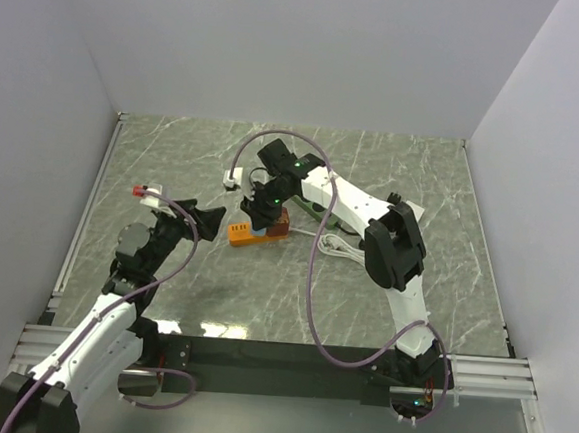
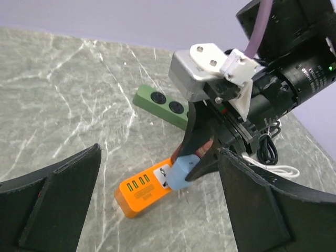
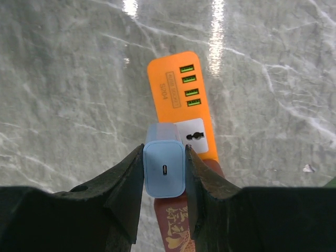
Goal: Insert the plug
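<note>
Above the orange power strip (image 3: 176, 84) at mid-table, my right gripper (image 3: 164, 151) clamps the pale blue charger plug (image 3: 164, 173), just beside the universal socket (image 3: 192, 134). Advise centring it over that socket, then pressing straight down. My left gripper (image 2: 160, 155) stands open, holding nothing.

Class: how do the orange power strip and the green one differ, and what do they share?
The orange strip shows USB ports and a white socket; the green strip, round dark sockets. The right hand holds a blue plug over the orange strip, not the green strip. Both lie on the table.
</note>
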`<control>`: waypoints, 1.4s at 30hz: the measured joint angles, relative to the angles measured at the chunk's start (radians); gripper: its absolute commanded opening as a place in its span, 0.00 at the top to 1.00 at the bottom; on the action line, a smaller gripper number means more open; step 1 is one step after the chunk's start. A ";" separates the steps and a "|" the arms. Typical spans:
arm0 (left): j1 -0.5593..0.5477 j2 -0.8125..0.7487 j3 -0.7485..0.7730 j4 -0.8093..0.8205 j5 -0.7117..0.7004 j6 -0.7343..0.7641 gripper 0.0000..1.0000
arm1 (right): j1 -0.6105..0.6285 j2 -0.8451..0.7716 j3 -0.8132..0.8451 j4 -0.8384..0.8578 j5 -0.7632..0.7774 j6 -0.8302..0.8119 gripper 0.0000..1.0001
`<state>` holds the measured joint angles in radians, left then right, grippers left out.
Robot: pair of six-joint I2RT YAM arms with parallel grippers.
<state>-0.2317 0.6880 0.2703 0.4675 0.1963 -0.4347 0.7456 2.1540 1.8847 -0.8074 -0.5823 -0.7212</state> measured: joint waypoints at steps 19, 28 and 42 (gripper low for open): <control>0.043 0.024 -0.021 0.023 0.090 -0.031 0.01 | 0.031 0.017 0.008 0.051 0.155 -0.072 1.00; 0.048 0.035 -0.023 0.048 0.117 -0.032 0.01 | 0.047 0.016 0.020 0.005 0.174 -0.085 1.00; 0.049 0.038 -0.031 0.053 0.134 -0.034 0.00 | 0.053 0.016 0.022 -0.021 0.178 -0.084 1.00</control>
<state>-0.1825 0.7258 0.2394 0.5205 0.3298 -0.4690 0.7990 2.1704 1.9064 -0.8284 -0.4042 -0.8051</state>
